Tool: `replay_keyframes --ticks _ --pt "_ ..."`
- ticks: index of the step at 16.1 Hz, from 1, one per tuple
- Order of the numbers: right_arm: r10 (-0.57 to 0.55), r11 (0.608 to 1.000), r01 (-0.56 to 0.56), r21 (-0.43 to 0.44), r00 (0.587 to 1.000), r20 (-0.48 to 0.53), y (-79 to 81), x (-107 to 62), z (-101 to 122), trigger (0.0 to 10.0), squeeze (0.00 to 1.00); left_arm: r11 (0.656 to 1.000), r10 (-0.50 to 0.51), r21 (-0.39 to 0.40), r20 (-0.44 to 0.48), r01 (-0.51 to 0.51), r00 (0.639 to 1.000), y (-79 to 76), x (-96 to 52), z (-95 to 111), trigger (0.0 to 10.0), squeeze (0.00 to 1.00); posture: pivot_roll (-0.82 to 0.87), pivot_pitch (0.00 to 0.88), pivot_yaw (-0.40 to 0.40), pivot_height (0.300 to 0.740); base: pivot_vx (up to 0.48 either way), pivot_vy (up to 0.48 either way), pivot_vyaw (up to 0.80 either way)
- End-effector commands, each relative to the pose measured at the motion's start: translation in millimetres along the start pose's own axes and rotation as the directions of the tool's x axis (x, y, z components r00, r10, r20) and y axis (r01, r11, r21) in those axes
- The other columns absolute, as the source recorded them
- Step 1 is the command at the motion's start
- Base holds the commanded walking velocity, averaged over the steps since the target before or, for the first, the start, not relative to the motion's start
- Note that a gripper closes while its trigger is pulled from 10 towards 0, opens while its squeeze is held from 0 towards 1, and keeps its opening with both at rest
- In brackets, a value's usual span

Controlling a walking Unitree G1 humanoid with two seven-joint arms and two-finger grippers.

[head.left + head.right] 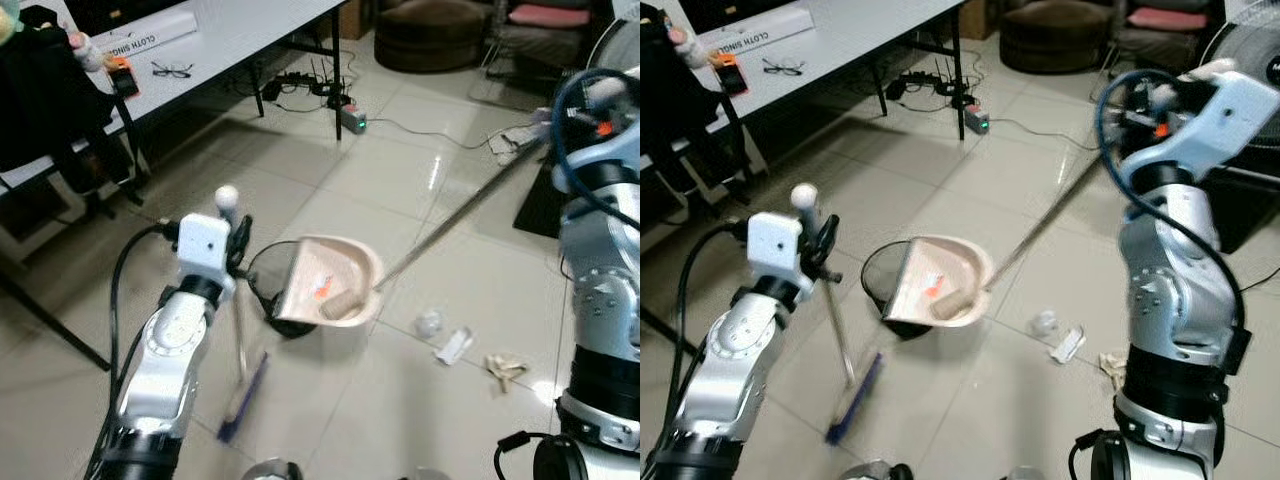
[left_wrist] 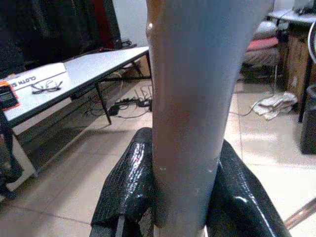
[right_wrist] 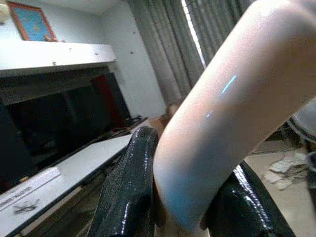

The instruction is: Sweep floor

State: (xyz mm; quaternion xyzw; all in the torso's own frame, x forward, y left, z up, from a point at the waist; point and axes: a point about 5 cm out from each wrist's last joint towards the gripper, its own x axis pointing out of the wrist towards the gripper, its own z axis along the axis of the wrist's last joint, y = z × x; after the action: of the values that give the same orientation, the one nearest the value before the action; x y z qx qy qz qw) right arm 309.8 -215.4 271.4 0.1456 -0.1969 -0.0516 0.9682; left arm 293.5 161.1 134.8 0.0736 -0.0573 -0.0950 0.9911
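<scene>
Left eye view, as we list it: our left gripper (image 2: pixel 180 197) clamps the grey metal broom pole (image 1: pixel 238 330), its blue brush head (image 1: pixel 243 398) on the tiled floor (image 1: pixel 400 170). Our right gripper (image 3: pixel 190 197) clasps the pale dustpan handle (image 3: pixel 232 123); the beige plastic dustpan (image 1: pixel 330 282), empty, tilts over a round black bin (image 1: pixel 268 275). Crumpled litter (image 1: pixel 455 346) lies just beside it, toward our right.
</scene>
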Motion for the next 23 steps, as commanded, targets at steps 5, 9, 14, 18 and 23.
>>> replay_keyframes --ticks 5,9,14,18,23 --pt "0.046 0.998 -0.047 0.039 0.998 0.036 15.6 5.7 7.4 10.0 0.0 0.999 0.046 0.027 0.044 -0.047 0.998 6.9 2.9 11.6 10.0 0.0 -0.01 0.059 0.009 0.74 0.33 0.0 0.0" --pt "0.05 0.998 -0.051 0.022 0.999 0.014 19.7 5.8 5.7 10.0 0.0 0.998 0.046 0.034 0.058 -0.048 0.997 8.2 5.9 12.7 10.0 0.0 -0.03 0.066 -0.044 0.74 0.347 0.0 0.0" --pt "0.065 0.998 -0.065 0.001 0.997 0.037 25.5 8.4 11.2 10.0 0.0 0.996 0.064 0.058 0.065 -0.068 0.996 14.6 2.8 15.1 10.0 0.0 -0.05 0.064 -0.003 0.74 0.349 0.0 0.0" --pt "0.044 0.999 -0.045 0.015 0.997 0.07 21.7 10.0 17.5 10.0 0.0 0.997 0.05 0.06 0.075 -0.055 0.996 11.5 6.6 16.5 10.0 0.0 -0.08 0.055 0.036 0.74 0.363 0.0 0.54" --pt "0.028 1.0 -0.029 0.007 0.996 0.081 17.6 10.0 18.1 10.0 0.0 0.997 0.024 0.072 0.071 -0.029 0.997 9.0 6.6 15.3 10.0 0.0 -0.07 0.04 0.043 0.74 0.377 0.0 0.45"
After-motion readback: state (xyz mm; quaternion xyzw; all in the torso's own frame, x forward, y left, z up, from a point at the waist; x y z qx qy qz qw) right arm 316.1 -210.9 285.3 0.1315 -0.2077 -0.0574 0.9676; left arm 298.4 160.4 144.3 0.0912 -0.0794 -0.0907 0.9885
